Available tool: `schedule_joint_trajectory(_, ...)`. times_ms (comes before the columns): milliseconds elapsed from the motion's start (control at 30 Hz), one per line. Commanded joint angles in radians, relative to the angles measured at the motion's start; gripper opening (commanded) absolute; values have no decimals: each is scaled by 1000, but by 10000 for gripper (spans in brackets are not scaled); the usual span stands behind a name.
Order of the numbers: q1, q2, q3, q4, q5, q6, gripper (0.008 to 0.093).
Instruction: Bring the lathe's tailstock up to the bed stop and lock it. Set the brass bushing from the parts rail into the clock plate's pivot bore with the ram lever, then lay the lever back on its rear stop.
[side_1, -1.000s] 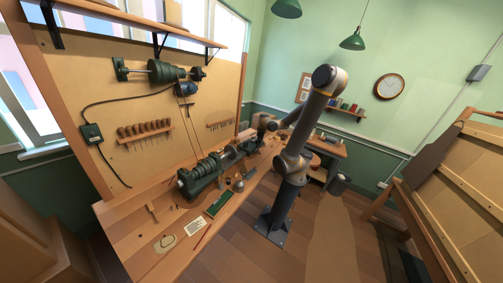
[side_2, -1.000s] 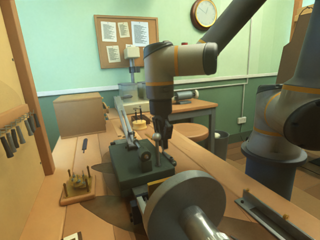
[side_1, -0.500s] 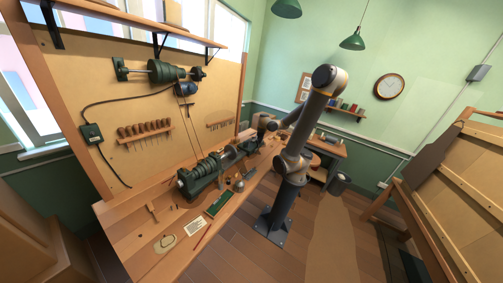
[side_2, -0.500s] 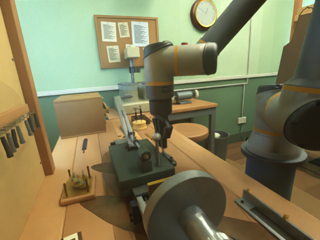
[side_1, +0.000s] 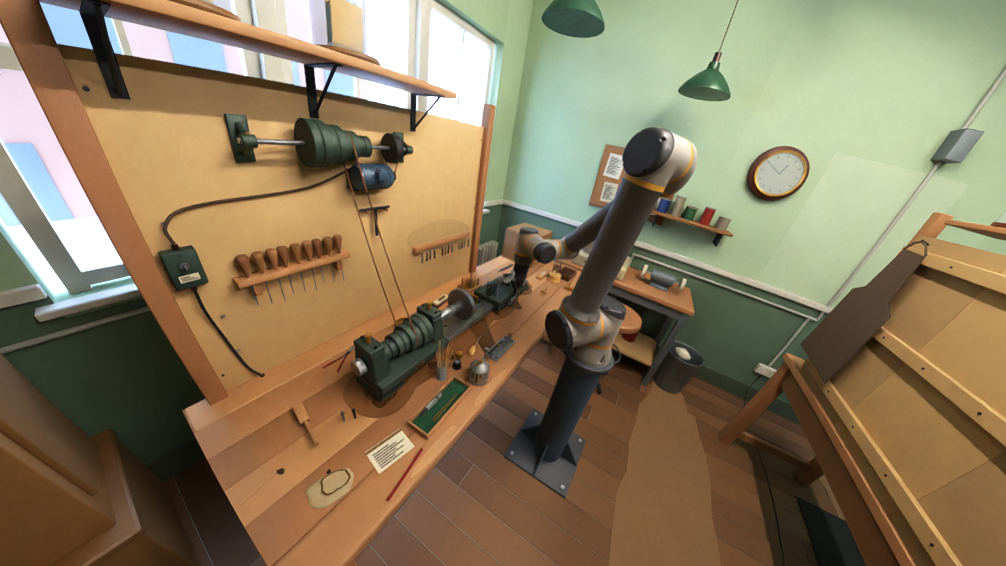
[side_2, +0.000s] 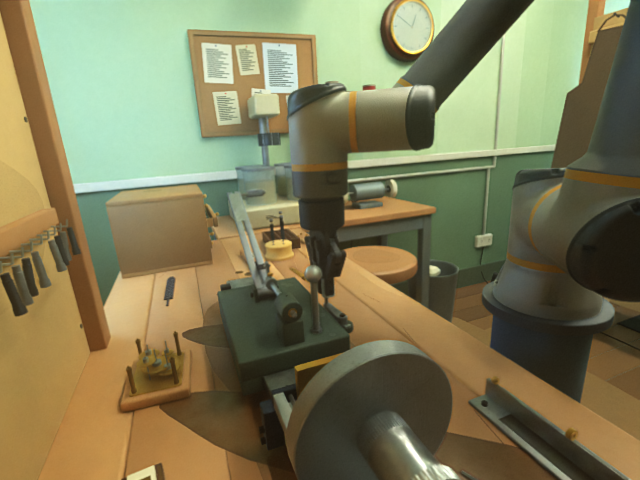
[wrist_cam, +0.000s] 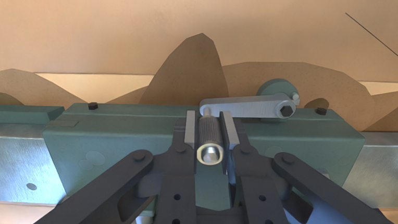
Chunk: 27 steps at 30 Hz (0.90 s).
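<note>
My gripper (wrist_cam: 210, 133) (side_2: 326, 268) points down at the front side of the green tailstock (side_2: 279, 325) (wrist_cam: 200, 144) (side_1: 501, 290). The knurled steel handle (wrist_cam: 210, 139) of the tailstock's flat clamp lever (wrist_cam: 248, 107) is clasped between my closed fingers. The lever arm runs right to a hex-bolt pivot (wrist_cam: 287, 110). The long ram lever (side_2: 248, 243) slants back from the tailstock, and a thin ball-topped post (side_2: 313, 297) stands upright on its top. The grey faceplate (side_2: 369, 408) fills the foreground of the second side camera. The parts rail (side_2: 537, 429) lies on the bench's right; a small brass piece (side_2: 570, 433) sits on it.
A cardboard box (side_2: 159, 227) stands at the bench's far end. A clock movement on a wooden block (side_2: 155, 372) sits left of the tailstock. The pegboard (side_1: 267, 211) with hanging tools rises behind the lathe, and the headstock (side_1: 401, 348) is further along the bed.
</note>
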Motion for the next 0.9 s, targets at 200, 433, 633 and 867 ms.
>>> schedule_joint_trajectory(200,-3,-5,3,2,-2,-3,80)
schedule_joint_trajectory(433,-8,-13,9,4,-2,-7,80)
schedule_joint_trajectory(633,-12,-23,17,7,-2,-12,80)
schedule_joint_trajectory(867,-19,-38,28,10,-2,-19,80)
